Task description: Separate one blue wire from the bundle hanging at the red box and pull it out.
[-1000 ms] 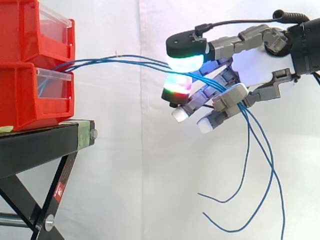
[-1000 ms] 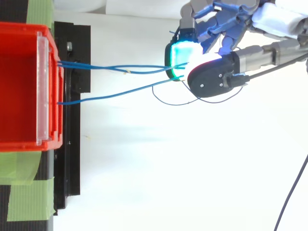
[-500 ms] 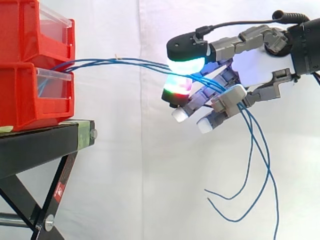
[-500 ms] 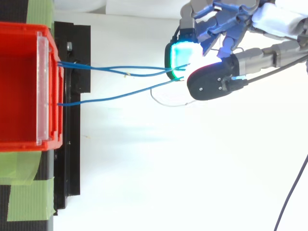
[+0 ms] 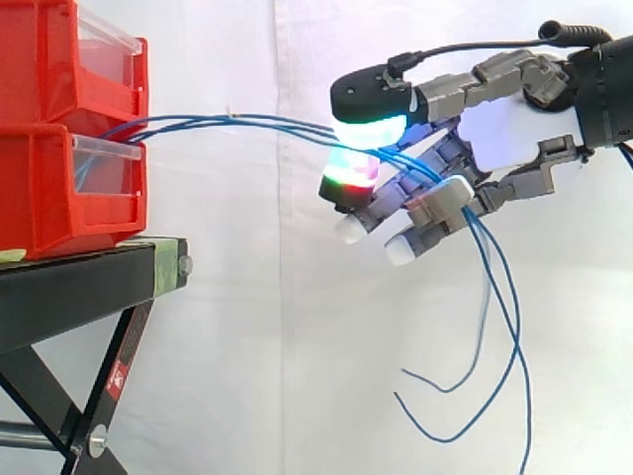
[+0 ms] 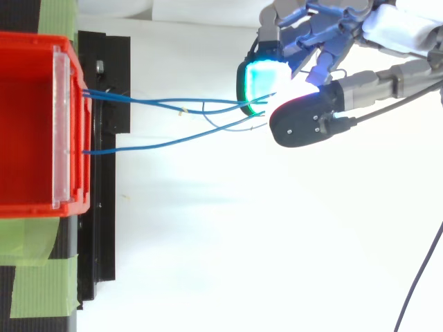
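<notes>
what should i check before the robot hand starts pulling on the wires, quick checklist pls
1. Grip: the robot hand has its fingers curled round the blue wires. Ok.
2. Only one wire taken: several wires run through the fingers together. Not ok.
3. Far ends: the wires run into the red box. Ok.
4. Loose ends: they hang free below the robot hand, caught on nothing. Ok.
5. Box seating: it sits flat on the black stand. Ok.
6. Box fixed against a pull: cannot tell.
</notes>
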